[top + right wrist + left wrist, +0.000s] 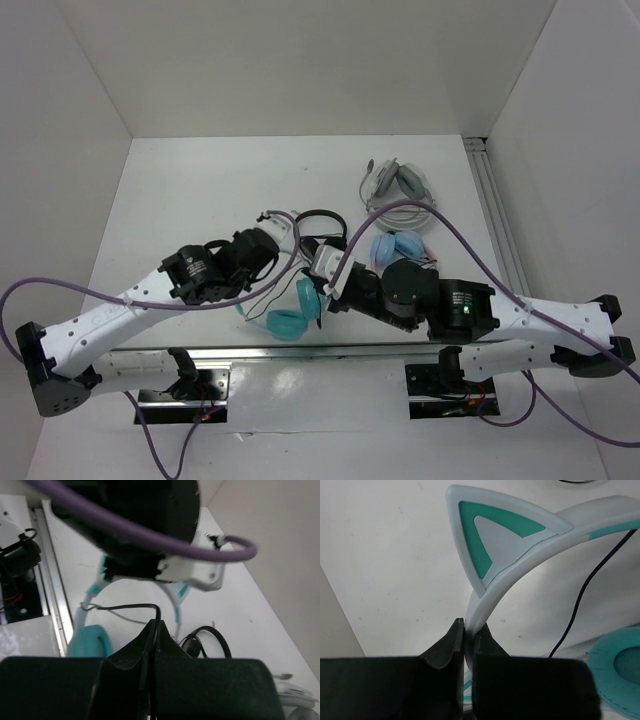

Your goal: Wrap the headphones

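Bright and even throughout, lit from overhead. Throws only faint, soft shadows on the white table (180, 190). Blurs the purple cable (125, 530) close to the right wrist lens. Renders the fingers (445, 650) as near-featureless black, slightly soft. Shows the headphones (490, 540) crisp, without glare.

headphones (290, 323): top view, centre; headband mostly covered by both arms.
ear cup (620, 672): left wrist view; cropped by the lower right corner.
cable (125, 606): right wrist view; end lost between the right gripper (154, 629) fingers.
left arm (145, 525): upper centre; blurred, cropped at top.
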Controlling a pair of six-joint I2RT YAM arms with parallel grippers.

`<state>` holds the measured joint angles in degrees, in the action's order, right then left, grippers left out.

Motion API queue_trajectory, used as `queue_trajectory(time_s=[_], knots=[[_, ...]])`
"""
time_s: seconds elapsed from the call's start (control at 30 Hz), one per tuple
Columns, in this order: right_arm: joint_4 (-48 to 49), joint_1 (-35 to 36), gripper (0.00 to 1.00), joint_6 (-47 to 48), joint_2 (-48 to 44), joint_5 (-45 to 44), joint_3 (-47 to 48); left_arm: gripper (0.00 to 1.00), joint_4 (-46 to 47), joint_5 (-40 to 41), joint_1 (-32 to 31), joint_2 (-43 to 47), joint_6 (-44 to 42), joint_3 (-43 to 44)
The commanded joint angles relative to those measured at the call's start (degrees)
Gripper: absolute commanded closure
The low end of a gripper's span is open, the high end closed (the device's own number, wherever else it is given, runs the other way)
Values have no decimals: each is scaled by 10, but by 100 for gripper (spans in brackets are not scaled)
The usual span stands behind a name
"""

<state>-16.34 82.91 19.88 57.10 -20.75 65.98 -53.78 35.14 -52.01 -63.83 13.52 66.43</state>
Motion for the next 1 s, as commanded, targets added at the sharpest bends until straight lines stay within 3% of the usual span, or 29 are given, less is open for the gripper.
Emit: queue_trajectory(time_s=[0.0, 0.3, 0.57, 0.77, 0.97], knots=[[-9, 5, 100, 41, 2, -69, 42, 100, -11, -23, -37, -1, 23, 11], [26, -78, 100, 76, -27, -116, 14, 100, -56, -54, -69, 41, 45, 46], [131, -161, 100, 97, -12, -138, -45, 100, -100, -164, -69, 74, 20, 116], [141, -239, 100, 76, 12, -62, -45, 100, -107, -209, -69, 103, 0, 148], [155, -261, 100, 28, 17, -1, -72, 100, -94, -215, -69, 121, 8, 207]])
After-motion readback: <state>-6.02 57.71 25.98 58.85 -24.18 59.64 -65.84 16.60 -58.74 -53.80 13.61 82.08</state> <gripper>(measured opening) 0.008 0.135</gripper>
